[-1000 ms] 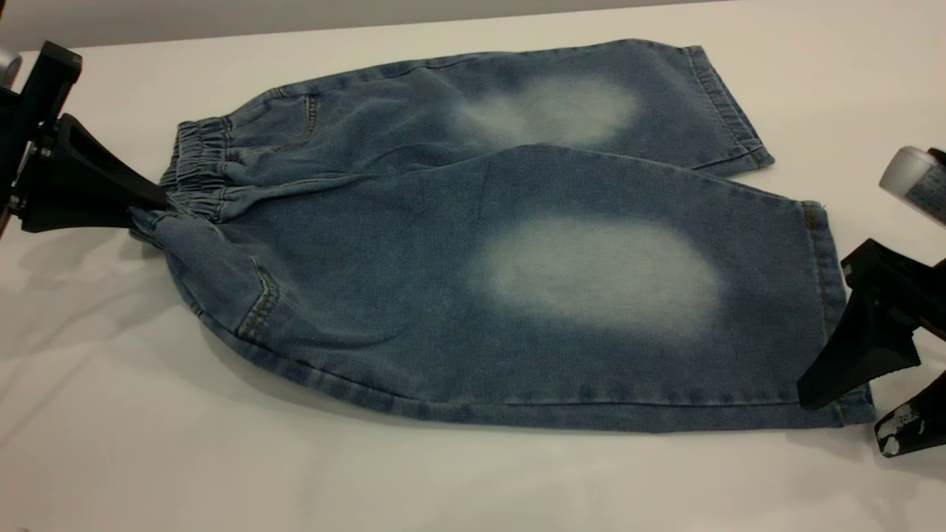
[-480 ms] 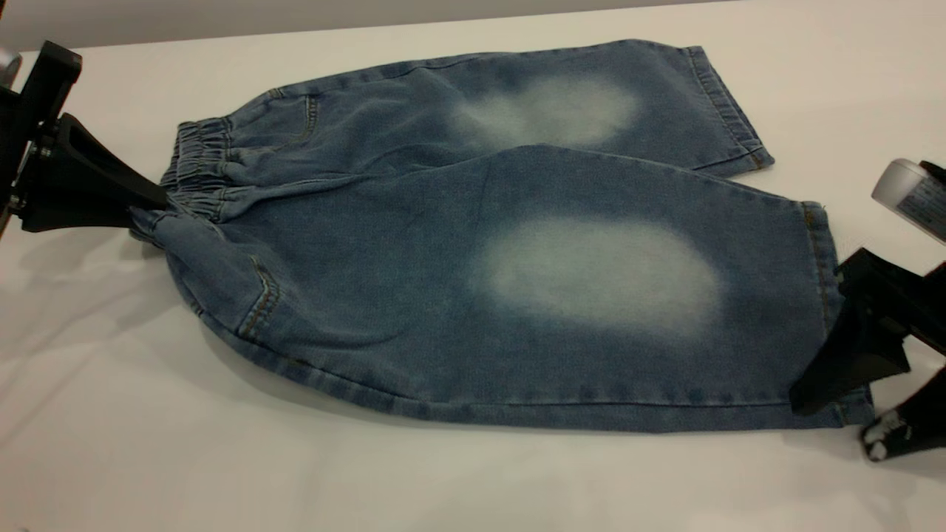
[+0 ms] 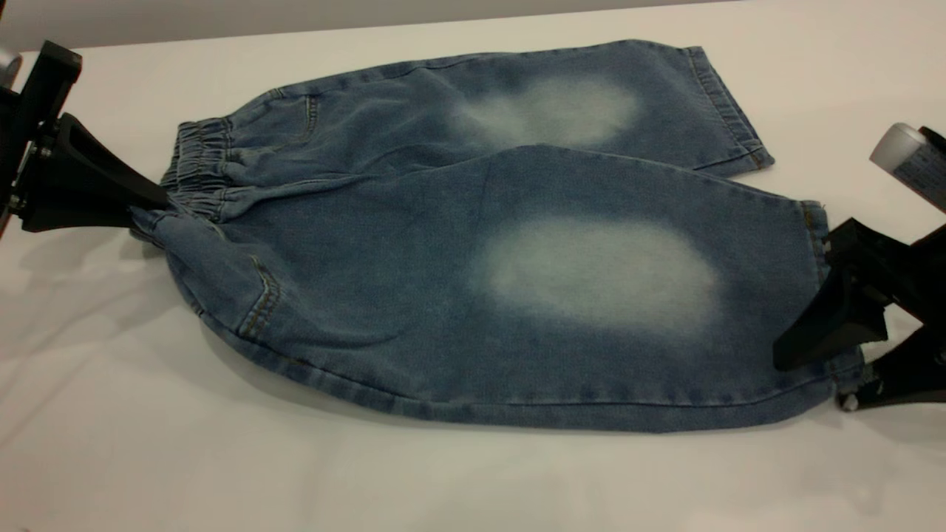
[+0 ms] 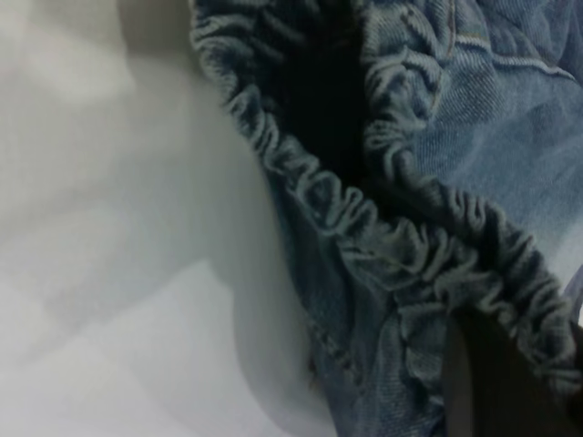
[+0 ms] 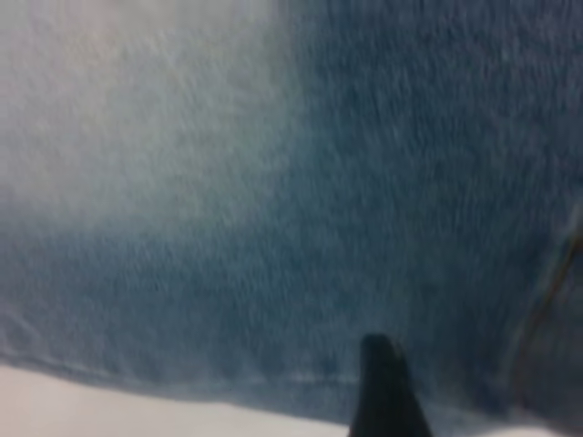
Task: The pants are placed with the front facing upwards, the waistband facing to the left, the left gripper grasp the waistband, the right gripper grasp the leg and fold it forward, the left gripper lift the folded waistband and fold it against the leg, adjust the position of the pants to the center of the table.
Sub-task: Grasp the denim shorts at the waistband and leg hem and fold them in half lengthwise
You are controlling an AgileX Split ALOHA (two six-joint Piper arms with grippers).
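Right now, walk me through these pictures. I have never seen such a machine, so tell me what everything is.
Two robot arms work at a white table. The wide picture comes from an outside camera facing them. The other two come from cameras on each arm's wrist, very close to the cloth. On the table lie short blue denim pants with pale faded ovals. At the wide view's left, the left pincer is shut on the puckered elastic waistband. At its right, the right pincer is at the hem of the near leg, one finger above the cloth and one below. Whether it has closed on the cloth cannot be told.
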